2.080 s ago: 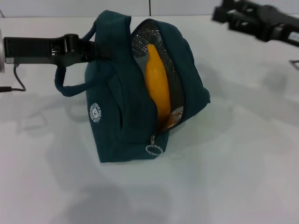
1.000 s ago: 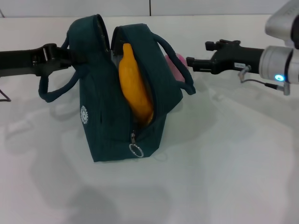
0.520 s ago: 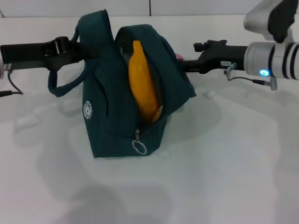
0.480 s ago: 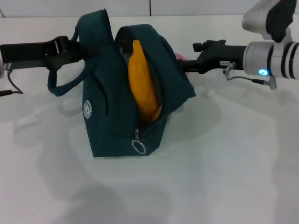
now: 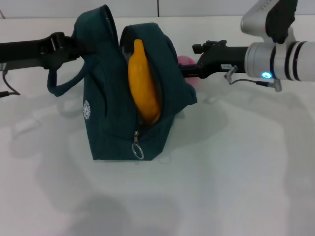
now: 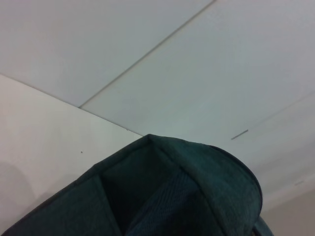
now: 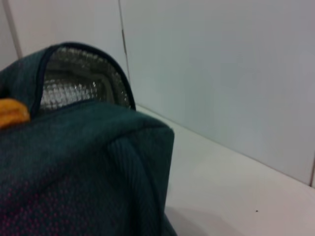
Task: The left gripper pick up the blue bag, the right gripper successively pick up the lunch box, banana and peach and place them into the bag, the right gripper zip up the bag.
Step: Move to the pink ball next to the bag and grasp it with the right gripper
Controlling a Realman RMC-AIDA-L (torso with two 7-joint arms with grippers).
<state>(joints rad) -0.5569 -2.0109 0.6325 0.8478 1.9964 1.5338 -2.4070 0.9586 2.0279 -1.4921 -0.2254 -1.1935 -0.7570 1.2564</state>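
Observation:
The blue bag [image 5: 113, 113] stands upright on the white table, unzipped. The banana [image 5: 141, 83] stands on end in its opening. My left gripper [image 5: 74, 45] reaches in from the left and is shut on the bag's top by a handle. My right gripper [image 5: 183, 70] comes in from the right, level with the bag's upper half and just behind its right side. It is open beside the pink peach [image 5: 186, 60], which the bag mostly hides. The lunch box is out of view. The right wrist view shows the bag [image 7: 88, 162], its foil lining and the banana's tip [image 7: 12, 112]. The left wrist view shows bag fabric [image 6: 172, 196], wall and table.
The zipper's metal ring pull [image 5: 137, 151] hangs at the bag's lower front. One loose handle loop [image 5: 61, 88] droops on the left side. White table [image 5: 236, 172] extends in front and to the right; a pale wall rises behind.
The right gripper has come in from the upper right and moved left up to the bag. The bag has swung and shifted slightly left in the left gripper.

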